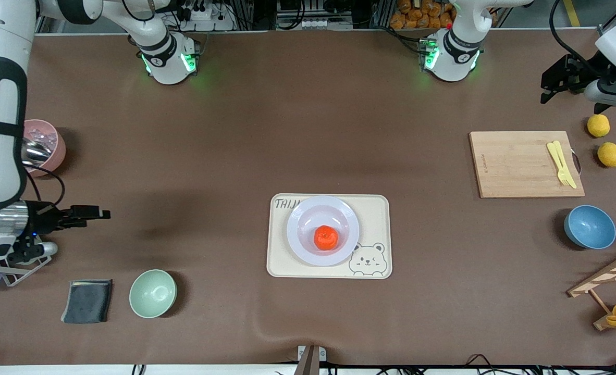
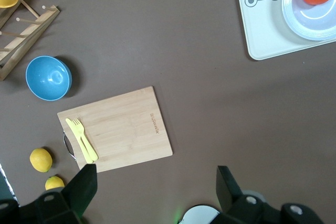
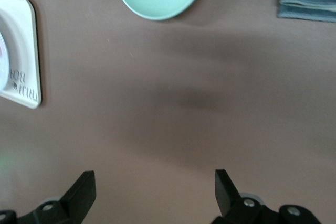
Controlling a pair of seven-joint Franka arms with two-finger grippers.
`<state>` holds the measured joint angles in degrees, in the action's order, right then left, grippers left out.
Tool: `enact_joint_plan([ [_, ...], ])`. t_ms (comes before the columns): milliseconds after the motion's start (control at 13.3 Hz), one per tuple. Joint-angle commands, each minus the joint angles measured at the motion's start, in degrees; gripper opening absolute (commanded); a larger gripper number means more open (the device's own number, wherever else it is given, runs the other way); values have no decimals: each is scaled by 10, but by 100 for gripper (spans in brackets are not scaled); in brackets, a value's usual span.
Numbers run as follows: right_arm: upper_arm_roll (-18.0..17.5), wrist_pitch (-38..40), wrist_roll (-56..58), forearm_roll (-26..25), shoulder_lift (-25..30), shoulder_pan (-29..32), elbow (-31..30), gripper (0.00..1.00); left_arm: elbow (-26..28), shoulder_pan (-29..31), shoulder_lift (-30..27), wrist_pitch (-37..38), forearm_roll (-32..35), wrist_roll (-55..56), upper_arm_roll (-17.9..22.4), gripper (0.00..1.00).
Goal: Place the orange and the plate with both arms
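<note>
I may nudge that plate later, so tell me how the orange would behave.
The orange is round, so it would probably roll, though its slightly flattened shape may steady it. The plate has a sunken centre and raised rim, which would likely keep it in. It looks light for its size.

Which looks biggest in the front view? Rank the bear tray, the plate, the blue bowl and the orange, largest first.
1. bear tray
2. plate
3. blue bowl
4. orange

All four rest at about the same level, the orange in the plate, the plate on the tray, so nearness hardly skews this.
</note>
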<state>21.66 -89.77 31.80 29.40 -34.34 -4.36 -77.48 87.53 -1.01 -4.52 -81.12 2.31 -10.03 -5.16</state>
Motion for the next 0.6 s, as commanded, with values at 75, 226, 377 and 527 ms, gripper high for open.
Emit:
enact_joint_plan([
  [75, -8, 54, 35, -34, 6, 37, 42, 100, -9, 2, 2, 4, -11, 1, 0, 100],
  [226, -7, 83, 34, -44, 13, 38, 68, 100, -9, 2, 2, 4, -11, 1, 0, 100],
  [377, -7, 101, 29, -47, 38, 33, 77, 100, -9, 2, 2, 4, -10, 1, 0, 100],
  [527, -10, 105, 13, -70, 72, 22, 82, 100, -9, 2, 2, 4, -10, 1, 0, 100],
])
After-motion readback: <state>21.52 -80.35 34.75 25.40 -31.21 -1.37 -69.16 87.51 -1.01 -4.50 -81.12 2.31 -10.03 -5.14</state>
